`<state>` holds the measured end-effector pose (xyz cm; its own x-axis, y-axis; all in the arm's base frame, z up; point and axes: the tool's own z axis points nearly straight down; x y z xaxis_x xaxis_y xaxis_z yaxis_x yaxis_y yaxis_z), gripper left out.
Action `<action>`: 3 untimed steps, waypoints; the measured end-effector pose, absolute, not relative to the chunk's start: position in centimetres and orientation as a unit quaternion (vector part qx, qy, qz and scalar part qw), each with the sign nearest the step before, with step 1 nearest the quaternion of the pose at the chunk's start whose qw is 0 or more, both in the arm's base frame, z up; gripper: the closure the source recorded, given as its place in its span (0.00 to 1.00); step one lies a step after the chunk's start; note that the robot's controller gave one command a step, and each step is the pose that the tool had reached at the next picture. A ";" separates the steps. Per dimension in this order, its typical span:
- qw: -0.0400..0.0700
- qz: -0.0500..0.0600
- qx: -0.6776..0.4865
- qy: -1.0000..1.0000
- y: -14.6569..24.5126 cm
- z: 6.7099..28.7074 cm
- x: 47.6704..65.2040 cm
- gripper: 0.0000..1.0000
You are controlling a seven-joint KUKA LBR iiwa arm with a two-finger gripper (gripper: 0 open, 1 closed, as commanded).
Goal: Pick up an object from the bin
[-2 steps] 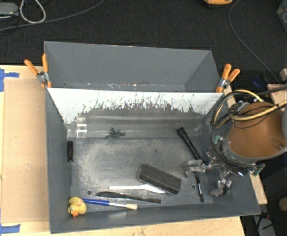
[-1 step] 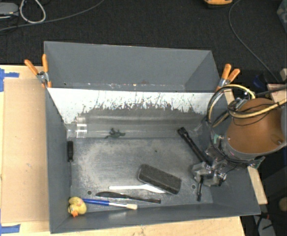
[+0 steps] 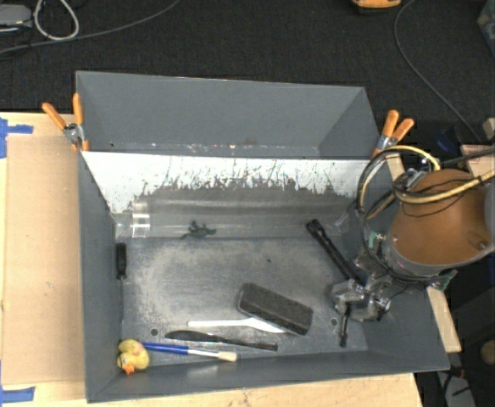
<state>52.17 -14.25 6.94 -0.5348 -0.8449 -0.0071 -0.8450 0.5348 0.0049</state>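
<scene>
Black rod (image 3: 328, 246), diagonal, by pincer (image 3: 359, 302)

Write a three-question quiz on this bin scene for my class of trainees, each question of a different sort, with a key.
1. True or false: the yellow duck sits in the near-left corner of the bin.
2. Which thing lies nearest the hand? A) the clear tube B) the long black tool C) the blue-handled brush
3. Fill in the colour: the dark grey block lies just behind a flat ___ strip.
Key: 1 true; 2 B; 3 white.
</scene>
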 end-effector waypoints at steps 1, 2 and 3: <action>0.002 0.004 -0.482 0.876 -14.2 7.0 52.2 1.00; -0.001 0.008 -0.481 0.877 -14.1 9.1 51.9 1.00; -0.001 0.009 -0.480 0.877 -14.0 14.3 51.9 1.00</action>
